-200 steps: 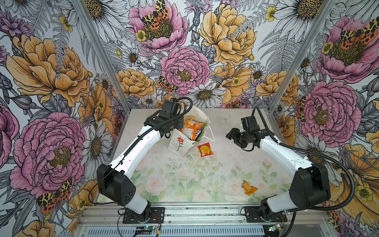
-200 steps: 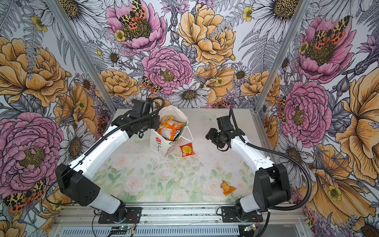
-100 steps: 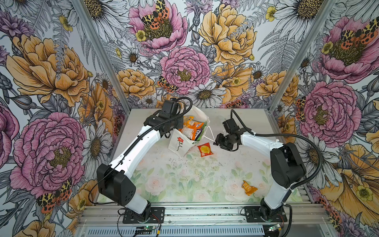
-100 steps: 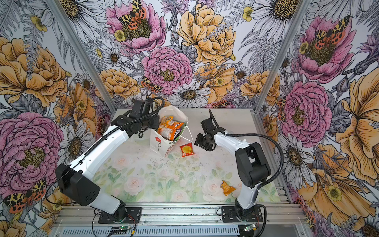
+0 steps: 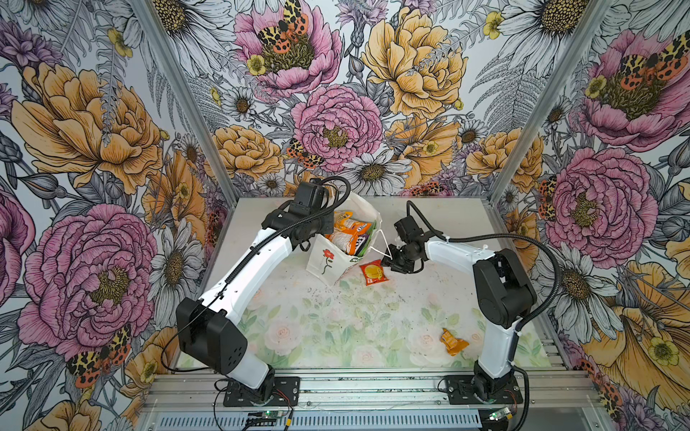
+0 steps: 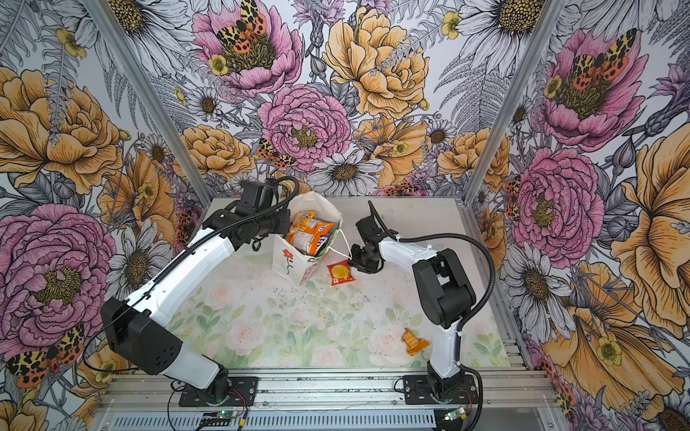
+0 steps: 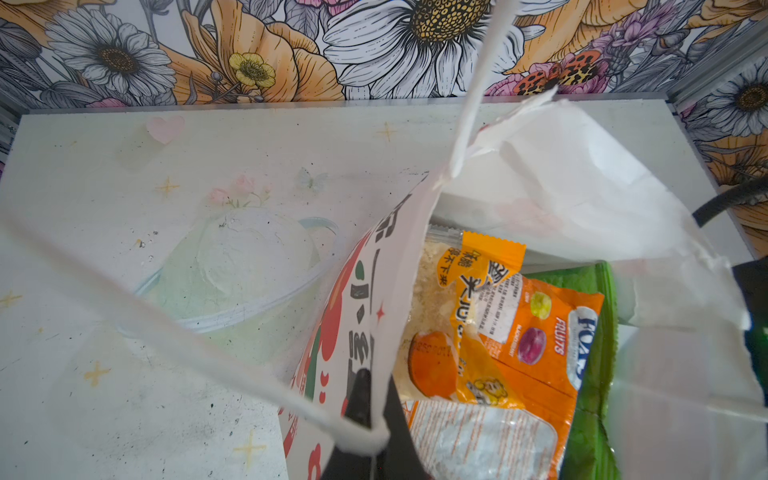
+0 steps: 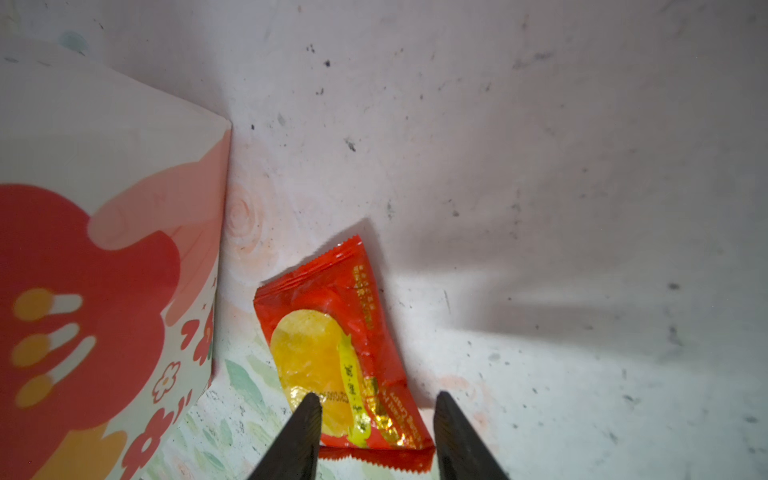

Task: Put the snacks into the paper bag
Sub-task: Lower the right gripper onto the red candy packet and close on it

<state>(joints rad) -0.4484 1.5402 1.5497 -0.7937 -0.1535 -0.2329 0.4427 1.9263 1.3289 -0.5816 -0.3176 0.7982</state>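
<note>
The white paper bag (image 5: 325,261) (image 6: 289,257) with a red flower stands tilted at the back middle of the table. Inside it I see orange snacks (image 5: 349,231) (image 7: 536,328) and a green packet (image 7: 594,415). My left gripper (image 7: 376,399) is shut on the bag's wall (image 7: 374,291) beside a cord handle knot. A small red sachet (image 5: 373,273) (image 6: 340,273) (image 8: 340,345) lies flat on the table just right of the bag (image 8: 104,249). My right gripper (image 5: 388,261) (image 6: 351,261) (image 8: 376,401) is open and low, its fingers straddling the sachet's near end. An orange wrapper (image 5: 452,340) (image 6: 413,341) lies at the front right.
The bag's other cord handle (image 5: 381,242) hangs close to the right gripper. A pale round shape is printed on the table top. Floral walls close in three sides, and a metal rail (image 5: 354,384) runs along the front.
The right arm has swung left from the middle right and come down over the red sachet, its jaws narrowing. The left arm and the bag have not moved.
</note>
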